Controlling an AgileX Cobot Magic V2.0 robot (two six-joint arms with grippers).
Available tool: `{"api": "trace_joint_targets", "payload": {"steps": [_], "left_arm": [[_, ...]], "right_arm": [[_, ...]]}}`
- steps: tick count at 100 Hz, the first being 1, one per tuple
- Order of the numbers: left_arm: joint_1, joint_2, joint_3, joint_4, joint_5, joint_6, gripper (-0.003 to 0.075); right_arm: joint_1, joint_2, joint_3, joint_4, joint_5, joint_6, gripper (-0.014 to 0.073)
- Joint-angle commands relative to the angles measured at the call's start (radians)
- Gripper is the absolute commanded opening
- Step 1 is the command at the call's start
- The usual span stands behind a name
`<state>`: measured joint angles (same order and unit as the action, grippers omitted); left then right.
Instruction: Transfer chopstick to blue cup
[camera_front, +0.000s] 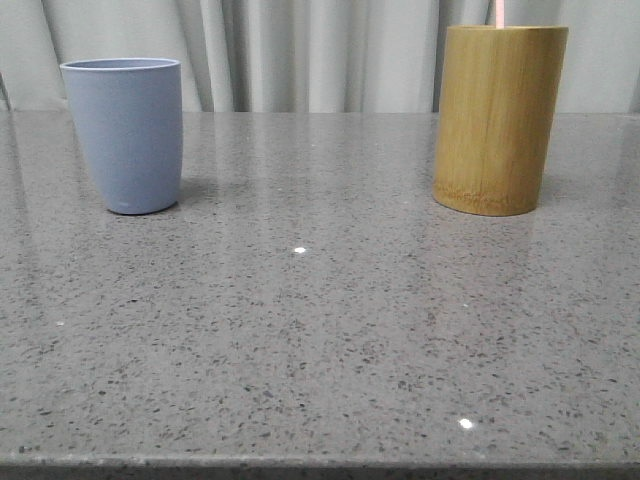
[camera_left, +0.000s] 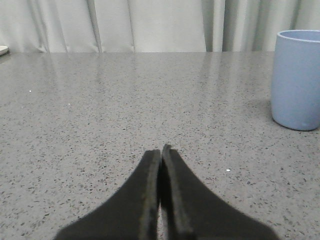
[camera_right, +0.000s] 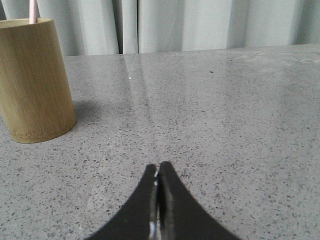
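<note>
Front view lays the scene out plainly from left to right. At the far left of the grey speckled table (camera_front: 320, 340) stands the blue cup (camera_front: 124, 134), upright with its mouth open to the ceiling, which is how it must sit to take a stick dropped in from above. Nothing shows above its rim; I cannot see down into it from here. Across a wide bare stretch, at the far right, stands the tan bamboo cylinder (camera_front: 498, 118), also upright. A thin pale pink chopstick (camera_front: 497, 12) rises out of its top and runs out of the picture, so the stick is parked in the holder, well apart from its destination.

Left wrist view shows the left gripper (camera_left: 161, 150) low over the table with its two dark fingers pressed together and nothing between them, the blue cup off to one side ahead of it. Right wrist view shows the right gripper (camera_right: 159, 166) likewise closed and empty, with the bamboo cylinder ahead and the pink tip poking above its rim.

My judgement is that the transfer has not begun. The right arm sits nearer the holder, so it seems the natural one to open and take the exposed upper length of the stick.
</note>
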<state>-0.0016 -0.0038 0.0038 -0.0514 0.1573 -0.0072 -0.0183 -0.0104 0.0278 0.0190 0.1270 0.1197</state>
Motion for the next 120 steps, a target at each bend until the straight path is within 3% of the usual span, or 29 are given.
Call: {"api": "trace_joint_targets", "payload": {"steps": [1, 60, 94, 120], "left_arm": [[0.001, -0.033, 0.008, -0.002, -0.077, -0.009, -0.0019], [0.001, -0.033, 0.008, -0.002, -0.077, -0.009, -0.0019], [0.001, -0.033, 0.008, -0.002, -0.092, -0.009, -0.0019], [0.001, -0.033, 0.003, -0.002, -0.157, -0.009, -0.0019]], "right_arm": [[-0.003, -0.021, 0.001, -0.009, -0.074, -0.008, -0.0067], [-0.003, -0.021, 0.001, -0.009, -0.076, -0.008, -0.0067], [-0.003, -0.021, 0.001, -0.009, -0.259, -0.008, -0.0067], [-0.003, -0.021, 0.000, -0.009, -0.246, -0.008, -0.0067]]}}
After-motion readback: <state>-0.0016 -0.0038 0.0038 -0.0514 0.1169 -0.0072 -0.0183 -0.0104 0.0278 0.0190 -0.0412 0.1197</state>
